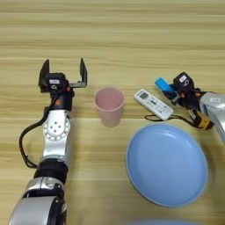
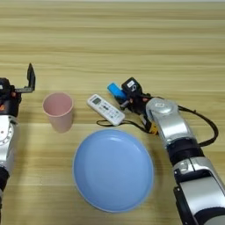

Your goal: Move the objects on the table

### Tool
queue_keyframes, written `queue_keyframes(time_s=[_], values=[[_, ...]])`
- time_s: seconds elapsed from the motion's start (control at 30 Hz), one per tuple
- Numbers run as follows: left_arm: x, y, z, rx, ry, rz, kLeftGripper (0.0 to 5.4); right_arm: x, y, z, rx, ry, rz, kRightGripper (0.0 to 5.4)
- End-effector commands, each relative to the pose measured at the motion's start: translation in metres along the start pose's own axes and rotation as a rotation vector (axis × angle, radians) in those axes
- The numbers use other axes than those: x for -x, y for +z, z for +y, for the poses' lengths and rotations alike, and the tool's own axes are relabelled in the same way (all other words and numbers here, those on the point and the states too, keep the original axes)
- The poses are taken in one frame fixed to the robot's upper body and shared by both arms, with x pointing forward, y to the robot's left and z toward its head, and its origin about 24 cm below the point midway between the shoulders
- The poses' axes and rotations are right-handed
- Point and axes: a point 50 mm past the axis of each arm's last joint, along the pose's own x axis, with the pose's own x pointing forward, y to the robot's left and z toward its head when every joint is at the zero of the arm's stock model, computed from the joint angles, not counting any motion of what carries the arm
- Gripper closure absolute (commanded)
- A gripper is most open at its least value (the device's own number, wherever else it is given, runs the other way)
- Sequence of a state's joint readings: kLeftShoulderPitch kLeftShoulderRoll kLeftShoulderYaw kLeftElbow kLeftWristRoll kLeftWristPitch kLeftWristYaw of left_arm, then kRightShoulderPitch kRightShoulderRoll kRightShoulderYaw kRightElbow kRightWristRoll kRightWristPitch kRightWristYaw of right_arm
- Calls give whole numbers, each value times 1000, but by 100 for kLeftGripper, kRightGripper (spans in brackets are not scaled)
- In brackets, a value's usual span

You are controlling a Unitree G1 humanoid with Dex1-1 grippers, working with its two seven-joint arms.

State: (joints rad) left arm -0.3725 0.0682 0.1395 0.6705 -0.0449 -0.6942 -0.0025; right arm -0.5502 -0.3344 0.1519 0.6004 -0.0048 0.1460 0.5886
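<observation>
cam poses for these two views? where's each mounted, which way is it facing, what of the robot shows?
Left eye view: head-mounted, facing down on the table; whole left arm with open left end effector, only the right arm's front part.
Right eye view: same head, aimed down, reaching further right; whole right arm, right end effector at the blue block.
Shared: pink cup, remote, blue plate.

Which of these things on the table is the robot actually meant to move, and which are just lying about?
To be moved:
pink cup
white remote control
small blue block, at the right gripper

Just lying about:
light-blue plate
yellow-and-black tape measure

The left gripper is open, left of the cup.
</observation>
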Motion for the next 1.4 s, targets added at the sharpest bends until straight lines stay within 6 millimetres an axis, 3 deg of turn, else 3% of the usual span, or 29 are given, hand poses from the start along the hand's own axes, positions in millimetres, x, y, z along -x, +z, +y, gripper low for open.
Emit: queue_keyframes(time_s=[0.03, 0.57, 1.0, 1.4], values=[[-3, 3, -2, -5, -6, -20, 0, -6, 1, -4, 15, -22, 13, 400], [-3, 4, -2, -6, -7, -21, 0, -9, -12, -5, 26, -23, 65, 400], [-3, 4, -2, -6, -7, -23, 0, -8, -6, -5, 35, -26, 22, 248], [-3, 4, -3, -6, -8, -23, 0, 3, 40, 8, 109, 20, -286, 131]])
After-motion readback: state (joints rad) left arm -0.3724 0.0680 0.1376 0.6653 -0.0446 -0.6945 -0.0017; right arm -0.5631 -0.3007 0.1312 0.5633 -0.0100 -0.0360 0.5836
